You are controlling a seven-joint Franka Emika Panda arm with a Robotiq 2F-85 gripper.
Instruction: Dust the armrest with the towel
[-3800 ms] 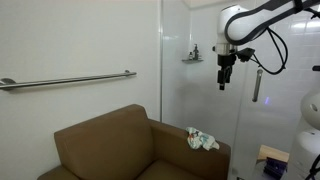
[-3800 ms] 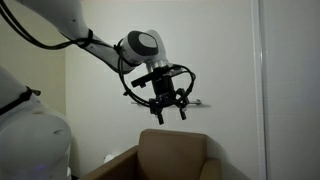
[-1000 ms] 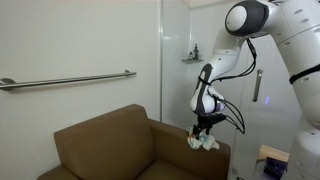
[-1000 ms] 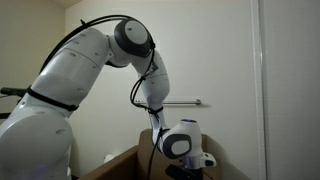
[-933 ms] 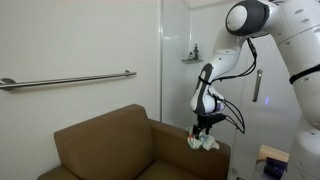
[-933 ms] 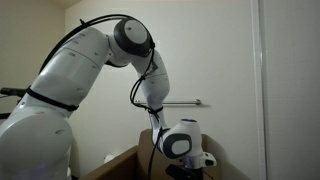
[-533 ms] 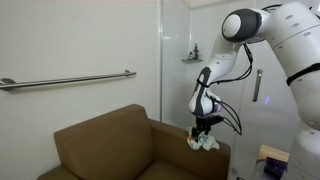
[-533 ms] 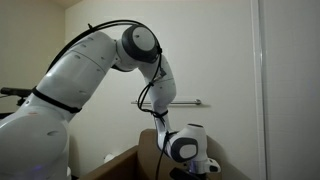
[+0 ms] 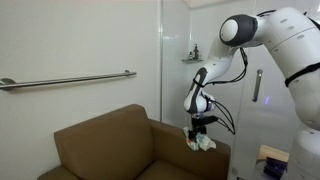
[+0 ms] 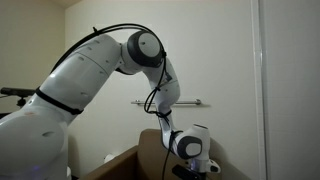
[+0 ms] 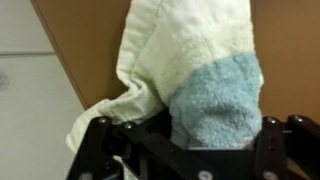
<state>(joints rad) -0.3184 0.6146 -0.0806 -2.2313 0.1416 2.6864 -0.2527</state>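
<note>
Gripper on the towel at the armrest

The gripper (image 9: 197,128) reaches down onto the white-and-blue towel (image 9: 203,143), which lies bunched on the brown armrest (image 9: 188,157) of the armchair (image 9: 100,145). In the wrist view its fingers (image 11: 96,130) are half open and closing, with the towel (image 11: 190,60) heaped between them on the armrest (image 11: 80,40).

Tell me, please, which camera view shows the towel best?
The wrist view: the towel fills it, cream with a light blue part, against the brown armrest. In an exterior view the towel is only a small crumpled lump under the gripper. In an exterior view the robot's wrist is there and no towel is seen.
</note>
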